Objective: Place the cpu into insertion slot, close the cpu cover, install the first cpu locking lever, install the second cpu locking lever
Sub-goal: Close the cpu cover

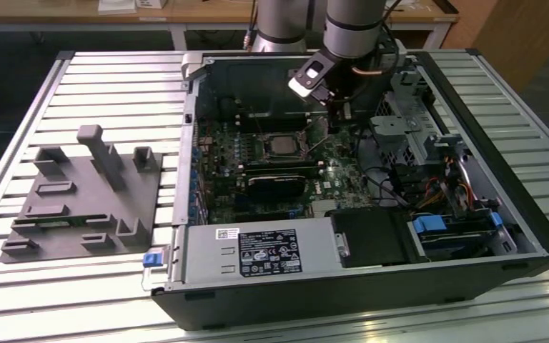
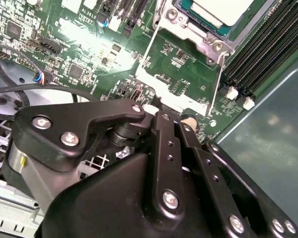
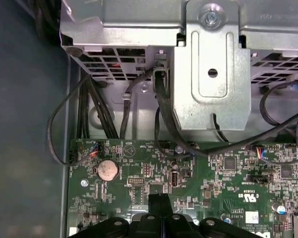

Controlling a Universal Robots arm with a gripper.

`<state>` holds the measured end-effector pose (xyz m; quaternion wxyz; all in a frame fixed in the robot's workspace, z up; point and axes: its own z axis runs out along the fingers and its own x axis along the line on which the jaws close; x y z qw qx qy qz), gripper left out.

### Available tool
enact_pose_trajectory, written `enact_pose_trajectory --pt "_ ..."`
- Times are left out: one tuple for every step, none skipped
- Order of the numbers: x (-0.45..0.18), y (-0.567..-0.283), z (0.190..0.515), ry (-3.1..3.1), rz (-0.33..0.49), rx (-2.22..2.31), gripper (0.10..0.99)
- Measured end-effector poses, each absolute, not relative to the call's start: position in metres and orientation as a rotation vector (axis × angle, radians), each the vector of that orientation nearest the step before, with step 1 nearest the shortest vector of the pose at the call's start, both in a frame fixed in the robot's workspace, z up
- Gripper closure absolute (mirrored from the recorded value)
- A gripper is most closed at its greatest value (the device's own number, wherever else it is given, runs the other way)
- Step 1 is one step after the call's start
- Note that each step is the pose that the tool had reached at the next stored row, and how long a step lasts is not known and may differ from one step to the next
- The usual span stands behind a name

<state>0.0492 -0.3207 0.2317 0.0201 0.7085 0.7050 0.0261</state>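
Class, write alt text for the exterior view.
A robot arm reaches into an open computer case, its end effector above the circuit board near the square socket. A grey stand sits on the table at the exterior view's left.

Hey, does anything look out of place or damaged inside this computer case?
Nothing stands out. The cpu lies flat and square, framed by the cpu cover. The gripper hangs over the board beside it. No spill or breakage shows.

Crowded case (image 1: 370, 304)
Room is lying open above the insertion slot (image 1: 279, 146); the drive cage (image 1: 403, 139) and black cables (image 3: 159, 96) are crowding it from the exterior view's right.
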Motion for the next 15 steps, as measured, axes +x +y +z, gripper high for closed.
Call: enact_pose_trajectory --pt "0.0488 -0.3208 0.2317 2.187 0.081 2.198 0.980" --pt "0.0484 -0.3208 0.2317 2.187 0.081 2.198 0.980" --pt "0.0483 -0.3208 0.2317 2.187 0.081 2.198 0.980" --pt "0.0483 -0.3208 0.2317 2.187 0.081 2.198 0.980" --pt "0.0482 -0.3208 0.2317 2.187 0.081 2.198 0.980" --pt "0.0481 -0.3208 0.2317 2.187 0.081 2.198 0.980" --pt "0.0481 -0.3207 0.2317 2.187 0.081 2.198 0.980" --pt "0.0481 -0.3208 0.2317 2.187 0.081 2.198 0.980" --pt "0.0481 -0.3208 0.2317 2.187 0.081 2.198 0.980" --pt "0.0481 -0.3207 0.2317 2.187 0.081 2.198 0.980" --pt "0.0481 -0.3208 0.2317 2.187 0.081 2.198 0.980" --pt "0.0480 -0.3207 0.2317 2.187 0.081 2.198 0.980" --pt "0.0480 -0.3208 0.2317 2.187 0.081 2.198 0.980" --pt "0.0480 -0.3207 0.2319 2.187 0.081 2.198 0.980" --pt "0.0480 -0.3207 0.2326 2.187 0.081 2.198 0.980"
